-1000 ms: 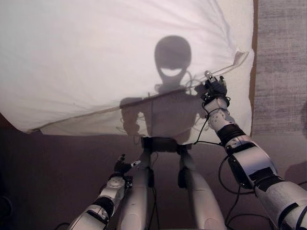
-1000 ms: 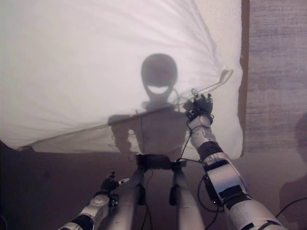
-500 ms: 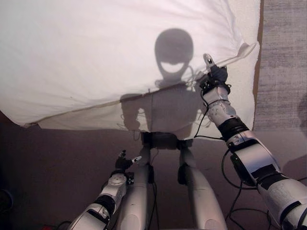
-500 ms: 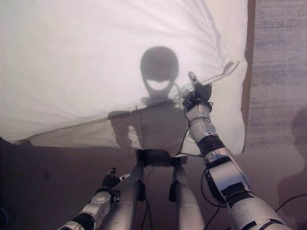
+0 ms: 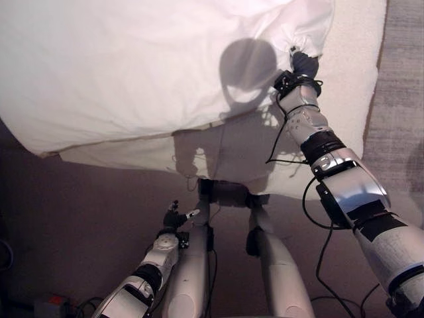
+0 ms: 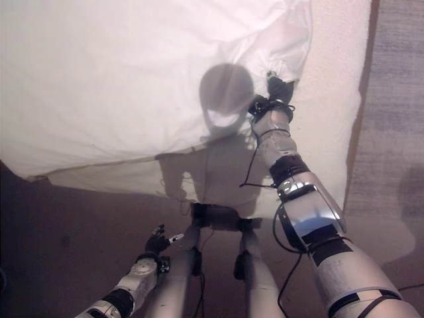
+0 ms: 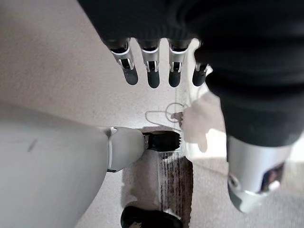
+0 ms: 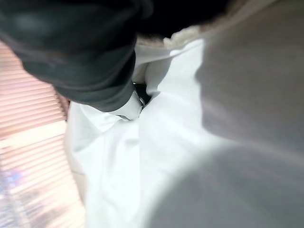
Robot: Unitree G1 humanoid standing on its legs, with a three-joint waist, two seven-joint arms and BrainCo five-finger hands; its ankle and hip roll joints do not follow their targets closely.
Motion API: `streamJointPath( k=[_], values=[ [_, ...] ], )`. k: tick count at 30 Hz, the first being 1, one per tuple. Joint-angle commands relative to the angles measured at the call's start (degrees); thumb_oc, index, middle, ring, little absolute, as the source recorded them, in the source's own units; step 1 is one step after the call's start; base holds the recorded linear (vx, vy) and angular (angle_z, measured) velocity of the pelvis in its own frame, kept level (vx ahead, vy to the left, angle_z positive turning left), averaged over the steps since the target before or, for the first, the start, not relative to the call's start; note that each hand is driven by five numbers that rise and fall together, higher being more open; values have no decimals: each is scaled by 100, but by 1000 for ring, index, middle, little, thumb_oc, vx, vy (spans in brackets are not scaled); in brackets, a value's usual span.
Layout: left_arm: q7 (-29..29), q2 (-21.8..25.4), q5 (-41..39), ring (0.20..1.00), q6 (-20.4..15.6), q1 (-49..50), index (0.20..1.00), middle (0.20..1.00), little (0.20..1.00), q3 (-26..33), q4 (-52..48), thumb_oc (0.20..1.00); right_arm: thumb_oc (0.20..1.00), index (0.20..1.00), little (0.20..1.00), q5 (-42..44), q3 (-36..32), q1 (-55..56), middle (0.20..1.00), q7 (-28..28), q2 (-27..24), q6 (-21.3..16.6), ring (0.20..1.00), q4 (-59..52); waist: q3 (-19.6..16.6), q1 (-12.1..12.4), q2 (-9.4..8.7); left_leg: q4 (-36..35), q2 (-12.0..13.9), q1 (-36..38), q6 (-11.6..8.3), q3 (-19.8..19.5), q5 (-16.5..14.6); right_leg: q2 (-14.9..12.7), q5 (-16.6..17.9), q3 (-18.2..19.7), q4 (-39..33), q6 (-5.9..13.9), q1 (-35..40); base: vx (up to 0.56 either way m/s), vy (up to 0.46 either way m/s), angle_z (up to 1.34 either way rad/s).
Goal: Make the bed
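Observation:
A white duvet lies spread over the bed, its near edge hanging above the cream sheet. My right hand reaches far out to the duvet's right near corner, which is bunched and folded back around it. The fingers are curled into the cloth, as the white folds against the hand's dark cover show in the right wrist view. My left hand hangs low near the floor, away from the bed, with its fingers straight and nothing in them.
A brown strip of bed frame runs along the bed's right side, with grey carpet beyond it. Dim floor lies in front of the bed's near edge.
My right hand has pushed farther out over the bed, carrying the duvet's corner, which now folds back over itself. The view has shifted too. The left hand has stayed low.

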Motion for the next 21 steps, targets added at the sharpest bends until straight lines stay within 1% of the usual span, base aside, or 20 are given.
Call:
streamJointPath(
  k=[1, 4, 7, 9, 11, 12, 14, 17, 19, 21],
  values=[
    [103, 180, -116, 1000, -130, -79, 1000, 1000, 1000, -179, -75, 1000, 200, 200, 200, -113, 97, -435, 200, 34, -114, -36, 200, -164, 15, 147, -417, 242, -319, -52, -74, 86, -431, -637, -61, 181, 367, 600, 69, -1, 2, 14],
    [33, 172, -299, 1000, -207, -36, 1000, 1000, 1000, -217, -465, 1000, 200, 200, 200, -166, 41, -298, 200, -62, -175, -201, 200, -607, 15, 153, -401, 277, -329, -73, -81, 61, -471, -654, -100, 148, 382, 608, 92, -9, 8, 8],
    [-299, 200, -798, 1000, -274, 168, 1000, 1000, 1000, -299, -1301, 1000, 200, 200, 200, -617, 107, -6, 200, -127, -372, -289, 200, -1517, 15, 101, -403, 285, -343, -91, -94, 55, -475, -677, -74, 113, 360, 619, 115, -8, 7, 8],
    [-676, 277, -1312, 1000, -279, 357, 1000, 1000, 1000, -483, -2166, 1000, 200, 200, 200, -858, 95, 177, 200, -154, -531, -324, 200, -2021, 15, 53, -389, 260, -360, -79, -116, 71, -471, -682, -46, 86, 315, 633, 149, -17, 6, 7],
    [-1030, 423, -1843, 1000, -201, 451, 1000, 1000, 1000, -730, -2991, 1000, 200, 200, 200, -924, 75, 317, 200, -141, -618, -389, 200, -2279, 15, 12, -382, 208, -364, -18, -138, 98, -454, -680, 11, 80, 254, 648, 197, -27, 17, 4],
    [-1294, 512, -2146, 1000, -107, 399, 1000, 1000, 1000, -873, -3380, 1000, 200, 200, 200, -989, 93, 414, 200, -78, -671, -413, 200, -2555, 15, -38, -401, 181, -360, 4, -147, 123, -420, -681, 51, 90, 232, 650, 196, 0, 0, 0],
    [-1584, 598, -2417, 1000, 12, 255, 1000, 1000, 1000, -1082, -3696, 1000, 200, 200, 200, -1135, 27, 788, 200, -82, -585, -491, 200, -3077, 15, -117, -426, 146, -340, 87, -166, 157, -419, -667, 44, 133, 216, 649, 238, -19, 10, 1],
    [-2011, 694, -2855, 1000, 257, 32, 1000, 1000, 1000, -1374, -4141, 1000, 200, 200, 200, -1165, -206, 1481, 200, 107, -330, -636, 200, -3977, 15, -259, -453, 132, -322, 235, -183, 173, -465, -640, -16, 192, 249, 645, 332, -26, -10, 0],
    [-2208, 710, -3193, 1000, 387, -78, 1000, 1000, 1000, -1530, -4323, 1000, 200, 200, 200, -1193, -322, 1699, 200, 190, -260, -668, 200, -4208, 15, -311, -465, 124, -321, 285, -177, 200, -452, -629, 7, 219, 254, 641, 342, -42, -23, -7],
    [-2384, 728, -3624, 1000, 529, -161, 1000, 1000, 1000, -1727, -4607, 1000, 200, 200, 200, -1218, -297, 1774, 200, 277, -303, -651, 200, -4350, 15, -356, -465, 82, -303, 381, -180, 239, -469, -609, 4, 259, 246, 647, 380, -52, -28, -10]
  ],
)
